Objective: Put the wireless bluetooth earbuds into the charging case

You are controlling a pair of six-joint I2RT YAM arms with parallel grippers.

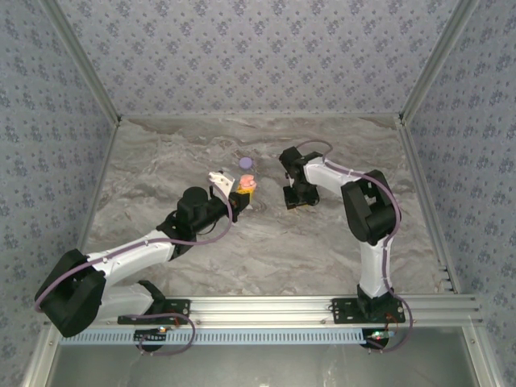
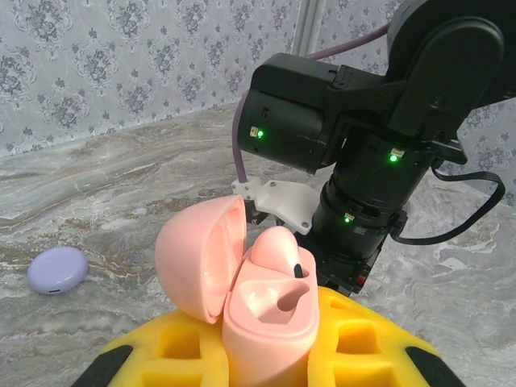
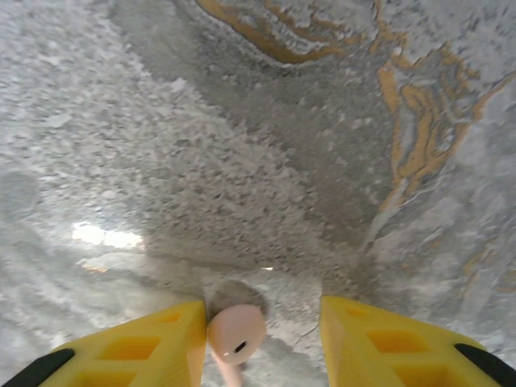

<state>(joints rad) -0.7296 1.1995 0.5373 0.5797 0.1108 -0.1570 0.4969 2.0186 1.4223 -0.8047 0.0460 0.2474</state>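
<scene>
The left gripper is clamping the open pink charging case, one pink earbud sitting inside. The right gripper, jaws parted, is hovering around a second earbud pressed against one finger and not yet inserted.

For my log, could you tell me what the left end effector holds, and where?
The open pink charging case, gripped around its lower body.

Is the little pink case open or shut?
Open: the pink case has its lid swung back, showing one earbud seated inside.
</scene>
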